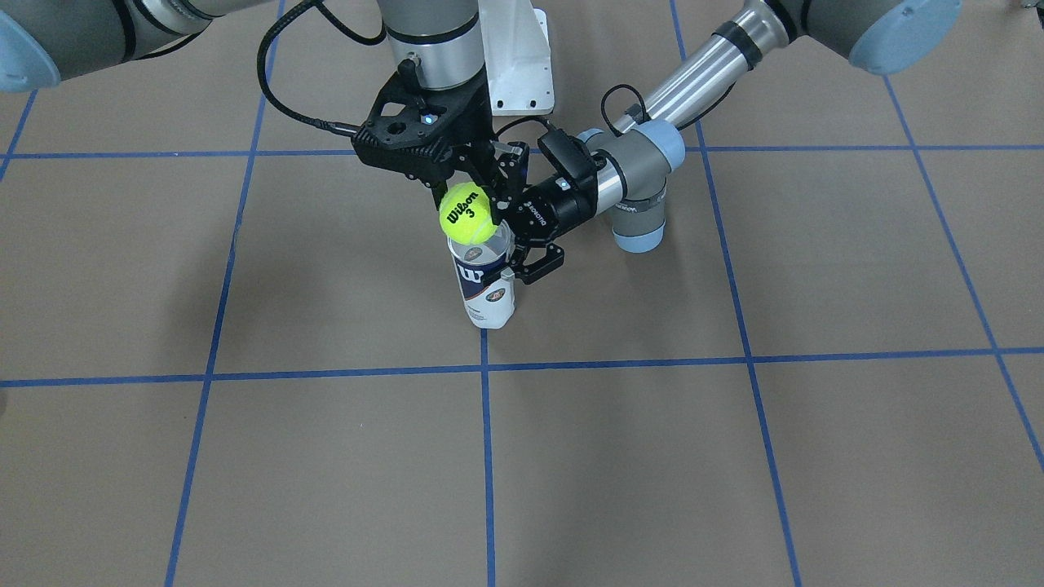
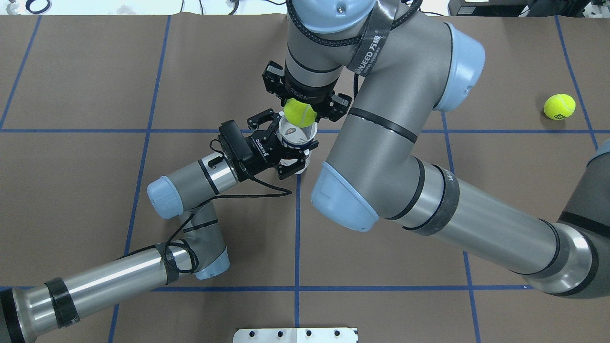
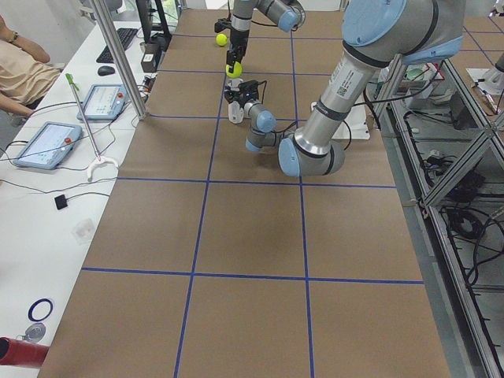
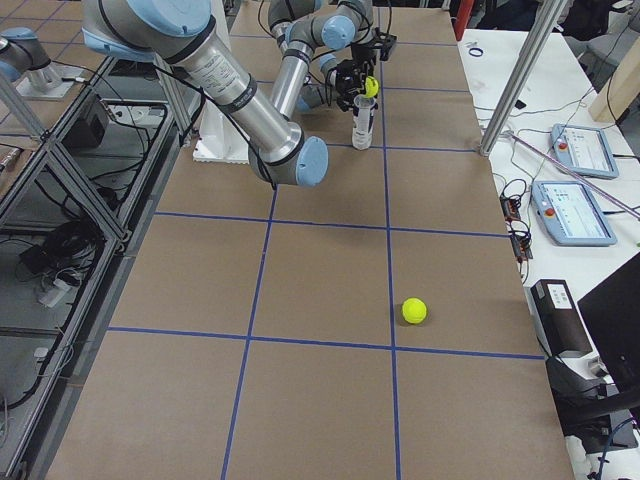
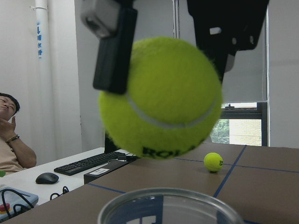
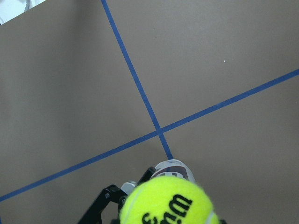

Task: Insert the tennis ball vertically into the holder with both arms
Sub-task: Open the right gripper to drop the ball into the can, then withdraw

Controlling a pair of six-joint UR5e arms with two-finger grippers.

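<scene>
Yellow-green tennis ball (image 1: 466,214), black print; clear holder (image 1: 489,303) banded white and navy; brown table (image 1: 734,456), blue grid lines.

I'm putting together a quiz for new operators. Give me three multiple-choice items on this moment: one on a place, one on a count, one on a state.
1. Where is the gripped tennis ball relative to the holder?
A. Inside it
B. Just above its mouth
C. Lying beside it

2. How many tennis balls are in view?
A. Three
B. One
C. Two

3. How does the holder stand?
A. Upright, clasped by the left gripper
B. On its side, untouched
C. Upside down, untouched

Answers:
1 B: the left wrist view shows the ball clear of the rim, pinched in the right gripper.
2 C: a second ball lies on the table, far from the holder.
3 A: the mouth faces up and the gripper's fingers flank the holder's sides.
</scene>
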